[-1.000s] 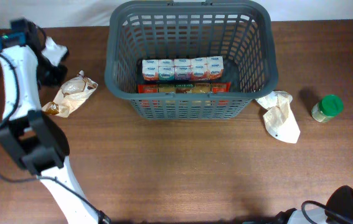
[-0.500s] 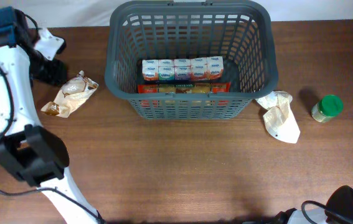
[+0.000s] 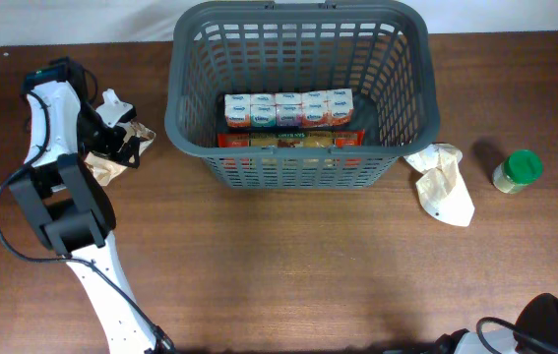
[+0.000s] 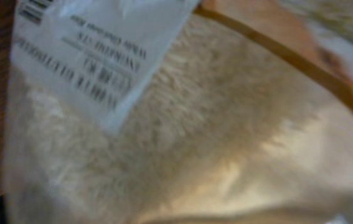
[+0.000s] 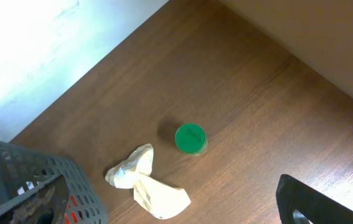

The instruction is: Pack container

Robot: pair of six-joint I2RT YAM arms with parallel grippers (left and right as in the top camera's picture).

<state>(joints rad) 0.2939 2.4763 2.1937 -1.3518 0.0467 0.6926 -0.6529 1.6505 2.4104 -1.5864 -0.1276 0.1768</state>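
Note:
The container (image 3: 188, 118), a big dark grey slotted basket, stands at the back centre. It holds a row of small cartons (image 3: 288, 108) and a red packet (image 3: 293, 140). My left gripper (image 3: 113, 146) is down over a clear bag of white rice (image 3: 109, 169) left of the basket, its dark fingers spread astride the bag. That bag (image 4: 182, 137) with its white label (image 4: 95, 50) fills the left wrist view, and no fingers show there. My right gripper (image 5: 185, 219) is open and empty, high above the table's right end, with two dark fingers (image 5: 307, 202) in view.
A crumpled white bag (image 3: 443, 183) lies right of the basket, and a small green-lidded jar (image 3: 517, 170) stands beyond it. Both show from the right wrist as the bag (image 5: 146, 183) and jar (image 5: 190, 138). The right arm's base (image 3: 554, 329) sits at the front right corner.
The left arm has moved down onto the rice bag, and its jaws have spread apart. The right arm, basket and other items have not moved.

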